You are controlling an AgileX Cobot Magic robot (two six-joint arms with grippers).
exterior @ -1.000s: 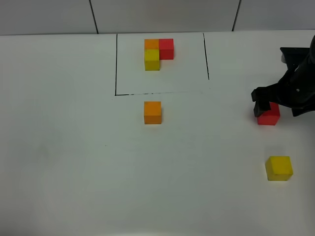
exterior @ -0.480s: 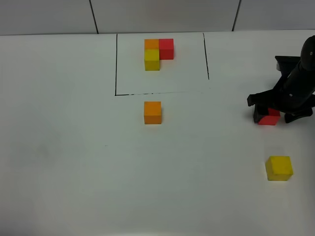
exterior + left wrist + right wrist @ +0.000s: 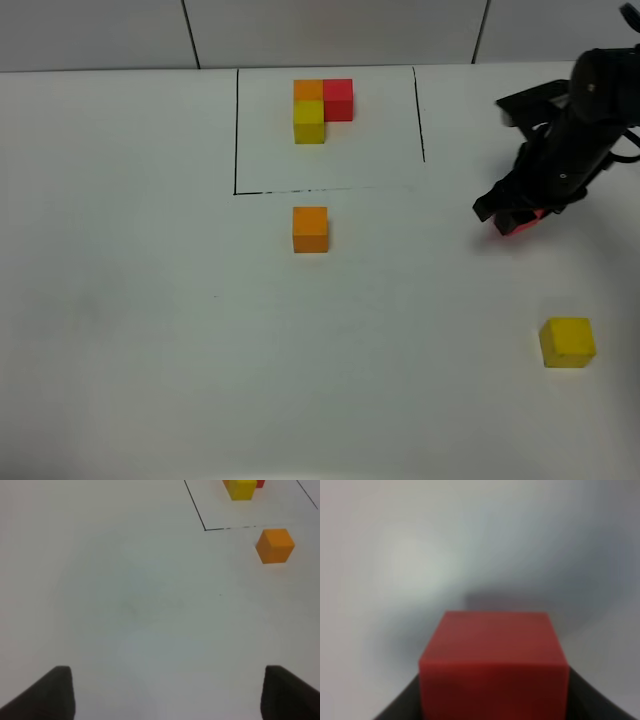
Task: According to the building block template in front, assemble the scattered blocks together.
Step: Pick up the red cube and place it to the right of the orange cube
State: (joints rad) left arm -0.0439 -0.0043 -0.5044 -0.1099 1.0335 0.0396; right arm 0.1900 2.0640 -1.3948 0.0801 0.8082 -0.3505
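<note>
The building block template (image 3: 322, 108) is an L of orange, red and yellow cubes inside a black drawn rectangle at the back; part of it shows in the left wrist view (image 3: 242, 488). The loose orange cube (image 3: 310, 229) lies just in front of the frame and shows in the left wrist view (image 3: 274, 545). The loose yellow cube (image 3: 567, 342) lies at the front right. My right gripper (image 3: 515, 217) is shut on the loose red cube (image 3: 492, 665) and holds it off the table, right of the frame. My left gripper (image 3: 167, 695) is open and empty.
The white table (image 3: 150, 300) stretches wide on the left and front. The black frame line (image 3: 419, 115) runs left of the right arm (image 3: 580, 120). A tiled wall (image 3: 330, 30) stands behind the table.
My right gripper has closed on the red cube, lifted it off the table and carried it left and toward the back. The orange and yellow cubes have not moved.
</note>
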